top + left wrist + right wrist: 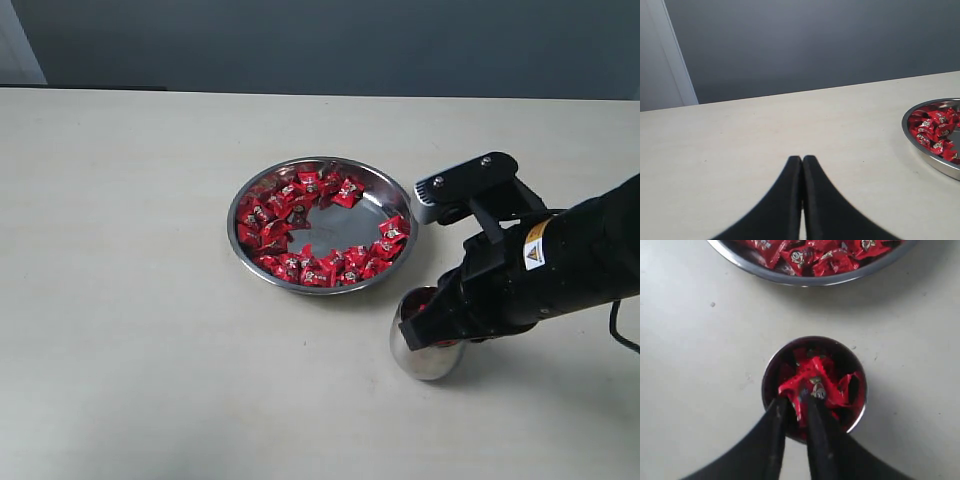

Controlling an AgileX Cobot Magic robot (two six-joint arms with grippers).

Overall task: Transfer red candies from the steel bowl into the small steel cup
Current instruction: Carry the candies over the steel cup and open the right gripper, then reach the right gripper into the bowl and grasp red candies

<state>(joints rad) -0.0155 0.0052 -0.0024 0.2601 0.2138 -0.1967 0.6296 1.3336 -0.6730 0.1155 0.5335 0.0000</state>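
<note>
Right tool [796, 402] slightly apart above the small polished steel cup [775, 360] — we risk the red foil-wrapped candy [812, 377] snagging.

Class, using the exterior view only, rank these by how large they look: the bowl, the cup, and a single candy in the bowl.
1. Bowl: largest by far.
2. Cup: partly hidden, yet clearly narrower than the bowl.
3. Candy: smallest.
</note>
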